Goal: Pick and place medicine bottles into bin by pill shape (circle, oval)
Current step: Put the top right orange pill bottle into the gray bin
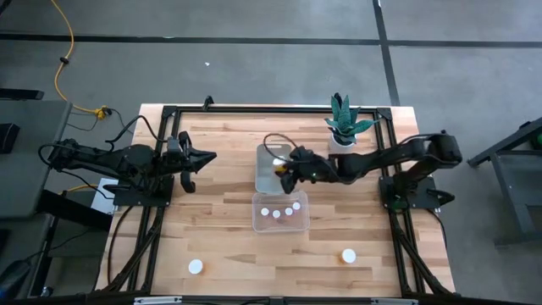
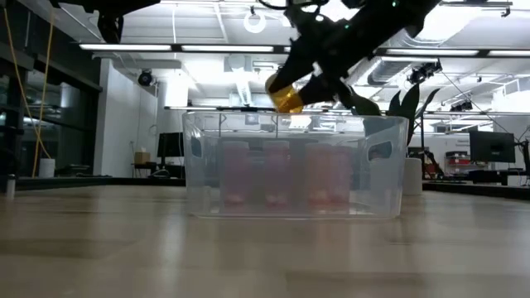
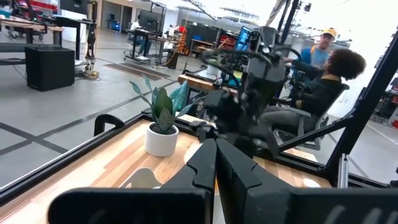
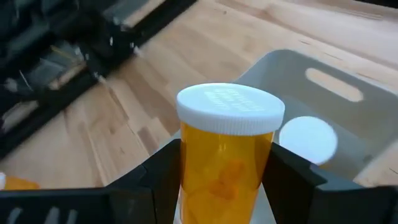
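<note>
Translucent orange cylindrical pill bottle (image 4: 227,163): white round cap, orange pills inside.
Black two-finger right gripper (image 4: 225,180).
Clear plastic rectangular bin (image 1: 280,212): four white-capped bottles (image 1: 277,213) inside.
Pale wooden plank tabletop (image 1: 220,220): black frame.
Green-leaved plant in white round pot (image 1: 343,125).
White-capped bottle (image 1: 348,255), on tabletop.

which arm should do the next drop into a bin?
Right. Its tool is shut on a medicine bottle, held over the far grey bin. The left tool, shut and empty, waits at the table's left side, away from both bins.
</note>
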Motion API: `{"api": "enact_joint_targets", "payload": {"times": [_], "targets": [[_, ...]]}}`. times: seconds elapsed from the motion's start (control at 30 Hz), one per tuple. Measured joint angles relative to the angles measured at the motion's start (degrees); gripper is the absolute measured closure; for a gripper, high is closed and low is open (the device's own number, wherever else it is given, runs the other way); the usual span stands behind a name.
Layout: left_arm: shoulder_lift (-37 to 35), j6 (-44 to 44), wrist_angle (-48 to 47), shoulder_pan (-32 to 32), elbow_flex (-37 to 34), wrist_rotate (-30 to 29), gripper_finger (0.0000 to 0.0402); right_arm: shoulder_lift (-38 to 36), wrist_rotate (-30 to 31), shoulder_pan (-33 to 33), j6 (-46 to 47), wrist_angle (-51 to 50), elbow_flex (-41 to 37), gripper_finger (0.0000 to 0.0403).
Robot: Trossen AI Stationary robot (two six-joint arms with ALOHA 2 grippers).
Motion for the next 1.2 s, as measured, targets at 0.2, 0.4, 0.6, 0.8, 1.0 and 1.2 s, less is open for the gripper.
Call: {"api": "enact_joint_targets", "payload": {"times": [0.2,0.4,0.6,0.8,1.0,1.2], "targets": [[0.0,0.0,0.0,0.0,0.0,-0.4,0.0401,6.1,2.2,1.7,-4.7,3.0,0.0,0.0221],[0.0,0.0,0.0,0.0,0.0,-0.6,0.0401,9.5,4.8,1.4,-5.0,3.6,-0.1,0.0221],[0.0,0.0,0.0,0.0,0.0,-0.6,0.0401,10.3,4.2,0.4,-6.1,3.6,-0.1,0.0221],[0.0,0.0,0.0,0.0,0.0,-0.6,0.0401,10.3,3.0,0.2,-6.7,3.6,-0.1,0.0221],[0.0,0.1,0.0,0.0,0.0,-0.6,0.0401,10.3,0.5,0.2,-6.8,3.6,-0.1,0.0192],[0.0,0.1,0.0,0.0,0.0,-0.6,0.0401,10.2,-2.3,0.2,-7.8,3.6,-0.1,0.0132]]}}
